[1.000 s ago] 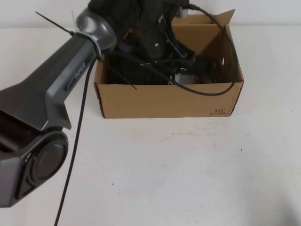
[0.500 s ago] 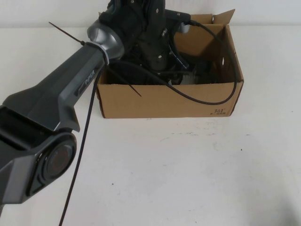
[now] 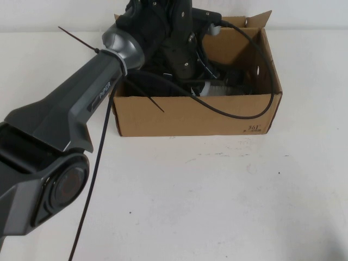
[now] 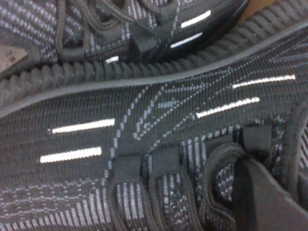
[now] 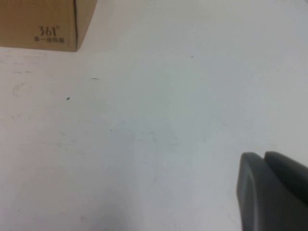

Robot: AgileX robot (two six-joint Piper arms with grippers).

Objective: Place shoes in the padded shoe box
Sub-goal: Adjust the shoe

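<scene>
Left gripper (image 3: pixel 204 81) is down inside the box (image 3: pixel 190 117), reached in from the arm's side over the near wall; its wrist housing hides the fingertips in the high view. In the left wrist view only one dark finger (image 4: pixel 269 202) shows at the frame's corner, lying against the laces of a shoe (image 4: pixel 159 144). Whether it is clenched on the shoe or released: cannot tell.

Shoes: both lie in the box directly under the left gripper. Left wrist view shows them side by side, ribbed black sole edge of the second shoe (image 4: pixel 144 29) pressed along the knit upper of the first. White dash marks visible on both. In the high view only dark patches of the shoes (image 3: pixel 239 76) and a pale grey-white bit show past the wrist.

Black cable (image 3: pixel 239 111) from the left wrist loops out over the box's near wall and back in. "361" print sits at the box's near corner, on the right arm's side.

Right gripper (image 5: pixel 274 187) shows only in its own wrist view, as a dark edge above bare white table (image 5: pixel 159 120), well apart from the box corner (image 5: pixel 48 24). Its grip state: shut, on nothing.
</scene>
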